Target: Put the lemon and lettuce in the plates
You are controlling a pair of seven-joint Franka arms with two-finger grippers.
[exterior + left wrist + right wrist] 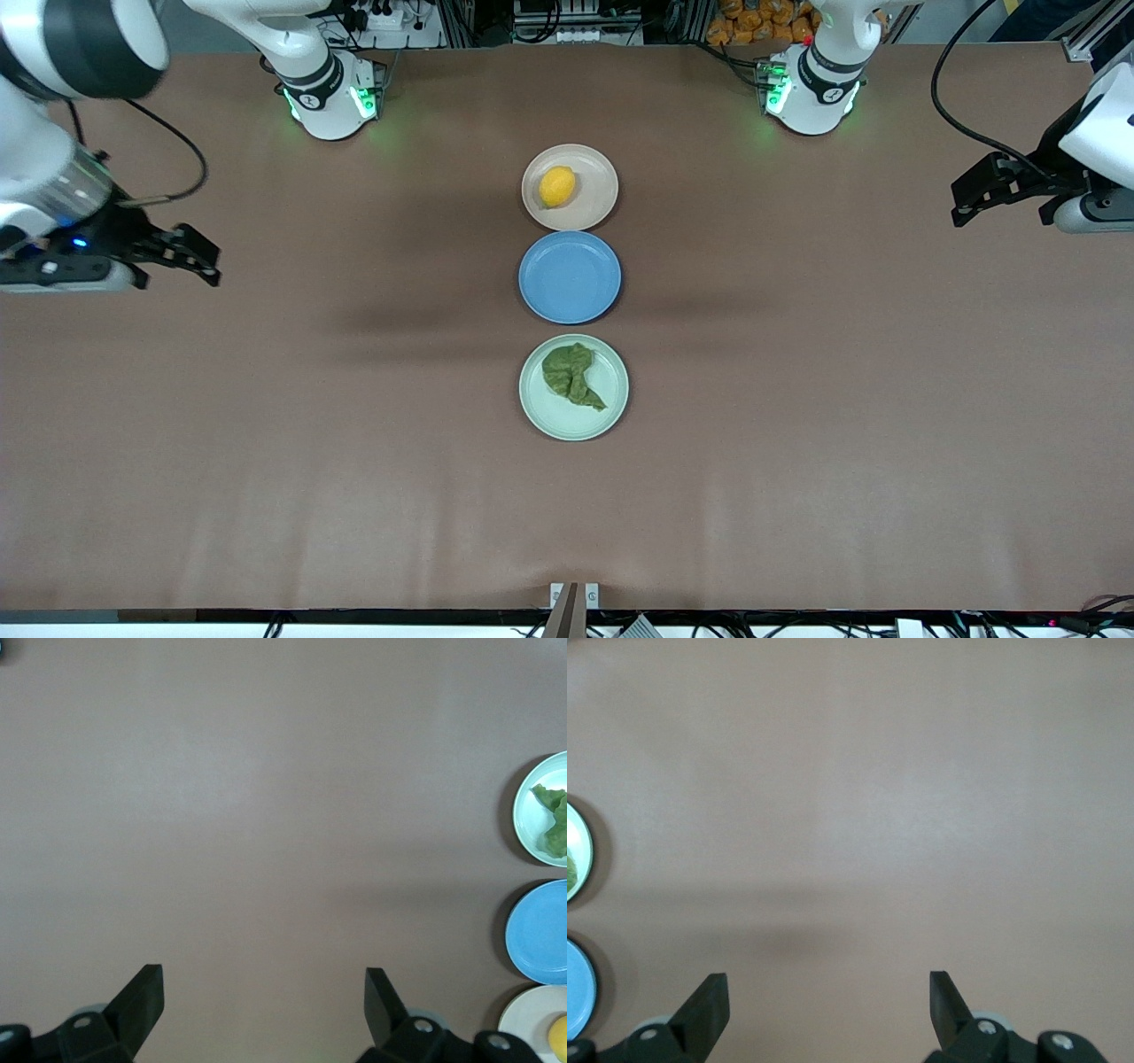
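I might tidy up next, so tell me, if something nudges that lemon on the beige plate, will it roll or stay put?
The lemon looks oval and rounded, so a nudge would probably roll or wobble it. The beige plate has a shallow raised rim, which would likely stop a gentle roll. Its dimpled skin suggests a firm, not very slippery surface to hold.

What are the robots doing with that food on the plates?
Nothing is being held right now. The lemon sits in the beige-pink plate, and the lettuce lies in the mint green plate. The blue plate between them holds nothing. The left end effector and the right end effector are open above bare table at their own ends.
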